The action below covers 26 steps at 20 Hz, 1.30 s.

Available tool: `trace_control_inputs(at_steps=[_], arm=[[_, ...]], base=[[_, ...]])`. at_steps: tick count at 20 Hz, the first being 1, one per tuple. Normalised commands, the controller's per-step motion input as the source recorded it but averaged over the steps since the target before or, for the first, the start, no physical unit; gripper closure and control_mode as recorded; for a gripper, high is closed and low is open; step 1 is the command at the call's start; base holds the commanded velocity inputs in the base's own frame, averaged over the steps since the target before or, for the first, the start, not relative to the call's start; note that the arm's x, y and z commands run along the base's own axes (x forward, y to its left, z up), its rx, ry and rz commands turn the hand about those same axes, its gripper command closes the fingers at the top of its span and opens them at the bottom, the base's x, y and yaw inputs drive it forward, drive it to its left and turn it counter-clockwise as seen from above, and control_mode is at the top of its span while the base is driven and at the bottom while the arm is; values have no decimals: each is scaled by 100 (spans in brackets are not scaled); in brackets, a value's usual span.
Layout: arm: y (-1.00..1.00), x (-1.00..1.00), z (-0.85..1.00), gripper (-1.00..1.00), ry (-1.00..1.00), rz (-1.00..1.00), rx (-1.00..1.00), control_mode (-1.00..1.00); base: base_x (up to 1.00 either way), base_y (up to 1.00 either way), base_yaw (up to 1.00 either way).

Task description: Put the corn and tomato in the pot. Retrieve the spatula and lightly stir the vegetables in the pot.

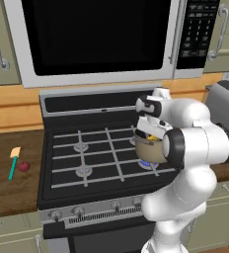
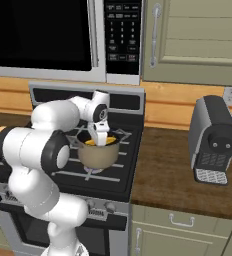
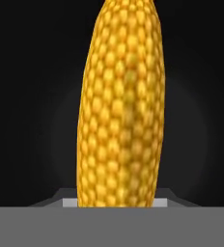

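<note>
The yellow corn [image 3: 119, 106] stands close up in the hand view against the dark inside of the pot. My gripper [image 2: 101, 134] points down into the tan pot [image 2: 99, 154], shut on the corn [image 2: 94, 142], whose yellow shows just above the rim. The pot [image 1: 147, 150] sits on the front right burner, partly hidden by my arm in the left base view. On the wooden counter left of the stove lie the dark red tomato [image 1: 23, 166] and, just beside it, the teal-handled spatula [image 1: 13, 163].
The black stove [image 1: 87, 163] has its grates bare on the left side. A microwave [image 1: 101, 34] hangs close above the stove. A grey coffee machine [image 2: 215, 140] stands on the counter to the right.
</note>
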Motion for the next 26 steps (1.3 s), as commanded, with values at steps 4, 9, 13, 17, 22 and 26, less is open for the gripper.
trace_control_inputs(at_steps=[4,9,13,17,22,26], arm=[[-8,-11,0,-100,0,0,0,-100],[-12,-38,0,-100,-5,-1,0,-100],[-14,-37,6,-100,-14,-2,0,-100],[-7,-36,22,-100,-22,-1,0,-100],[19,-17,72,-100,-32,-3,0,-100],[69,0,69,-100,-17,5,0,-100]], base=[[0,0,0],[0,0,0],[0,0,0],[0,0,0],[0,0,0],[0,0,0]])
